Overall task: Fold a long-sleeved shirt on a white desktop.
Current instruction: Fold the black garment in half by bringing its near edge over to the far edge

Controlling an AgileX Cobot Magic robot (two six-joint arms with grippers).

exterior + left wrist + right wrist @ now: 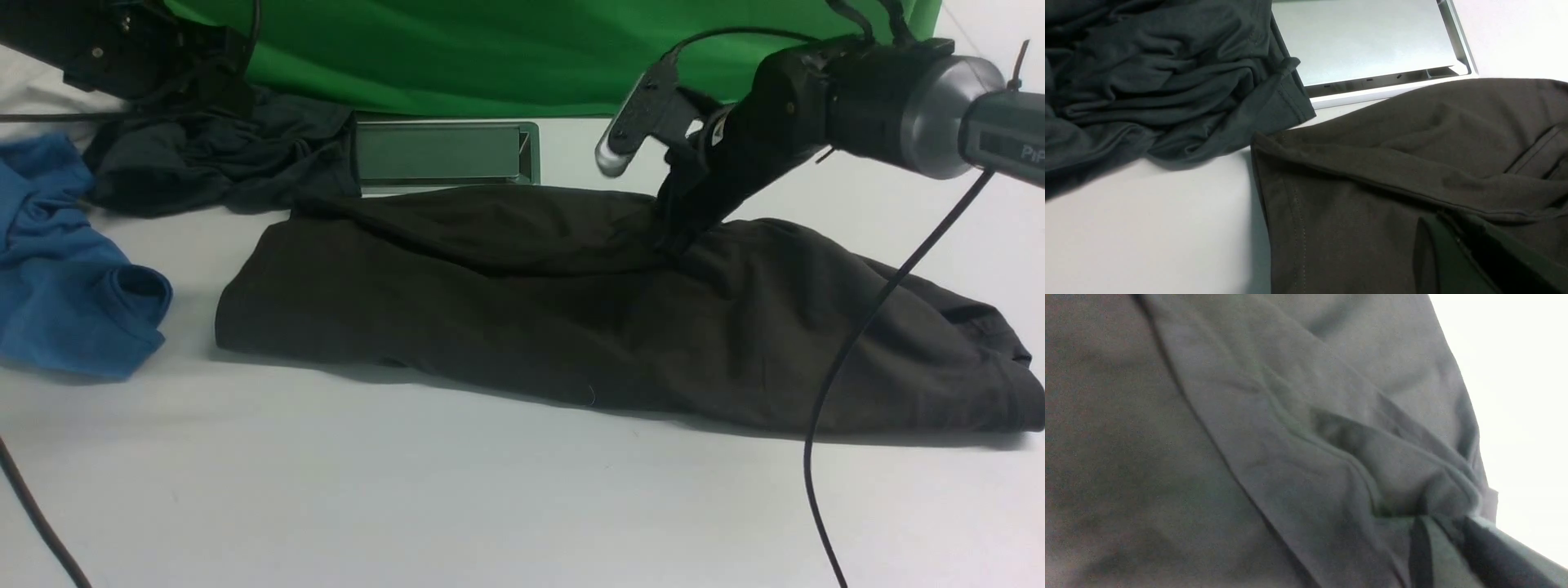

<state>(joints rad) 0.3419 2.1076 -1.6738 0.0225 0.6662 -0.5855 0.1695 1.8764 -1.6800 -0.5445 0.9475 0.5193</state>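
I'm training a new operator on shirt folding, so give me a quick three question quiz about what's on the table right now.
1. True or false: the blue shirt lies apart from the black shirt.
2. Which gripper is down on the black shirt? A left; B right.
3. What grey thing is set into the table behind the black shirt?
Key: 1 true. 2 B, the right gripper. 3 The metal hatch.
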